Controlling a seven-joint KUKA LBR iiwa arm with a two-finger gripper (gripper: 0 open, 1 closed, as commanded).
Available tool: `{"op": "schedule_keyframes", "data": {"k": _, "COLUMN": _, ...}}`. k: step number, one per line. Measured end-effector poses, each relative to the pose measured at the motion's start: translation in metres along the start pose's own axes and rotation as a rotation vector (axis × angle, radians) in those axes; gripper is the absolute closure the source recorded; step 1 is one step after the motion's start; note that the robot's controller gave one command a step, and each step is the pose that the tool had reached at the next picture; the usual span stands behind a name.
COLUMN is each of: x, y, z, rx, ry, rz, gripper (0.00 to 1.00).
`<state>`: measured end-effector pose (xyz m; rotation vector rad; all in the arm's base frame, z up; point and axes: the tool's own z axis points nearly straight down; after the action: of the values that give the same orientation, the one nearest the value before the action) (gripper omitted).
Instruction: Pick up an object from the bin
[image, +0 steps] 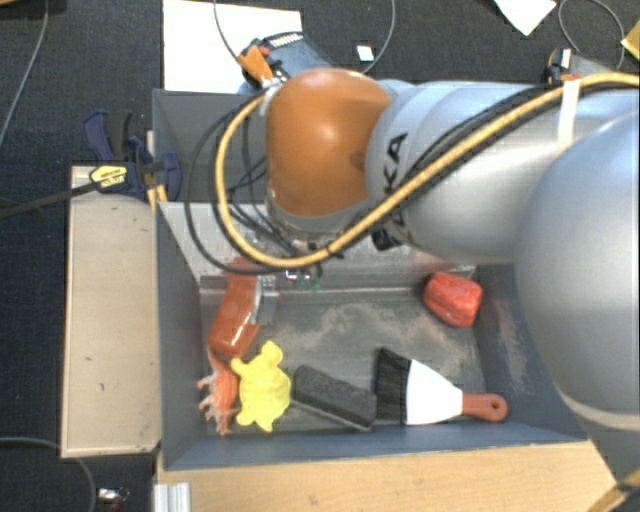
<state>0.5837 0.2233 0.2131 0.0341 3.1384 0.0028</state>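
My gripper (268, 298) hangs under the orange wrist cover at the bin's far left, low over the floor. Right beside it, to the left, lies an orange-red oblong thing (234, 322), tilted along the left wall and touching or nearly touching the gripper. Just below that sits a yellow lumpy toy (262, 387), with a small orange-pink creature with thin legs (217, 396) at its left. Most of the gripper is hidden by the wrist cover.
A dark grey block (330, 397) lies along the near wall. Next to it is a brush (432, 394) with black bristles, a white body and a red handle. A red lump (453, 299) rests at the far right. The arm covers the bin's right side.
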Motion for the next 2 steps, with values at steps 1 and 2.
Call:
{"op": "schedule_keyframes", "data": {"k": 1, "x": 0.000, "y": 0.000, "z": 0.000, "rx": 0.000, "ry": 0.000, "rz": 0.000, "gripper": 0.00}}
{"op": "schedule_keyframes", "data": {"k": 2, "x": -0.004, "y": -0.002, "z": 0.079, "rx": -0.001, "ry": -0.005, "rz": -0.203, "gripper": 0.00}}
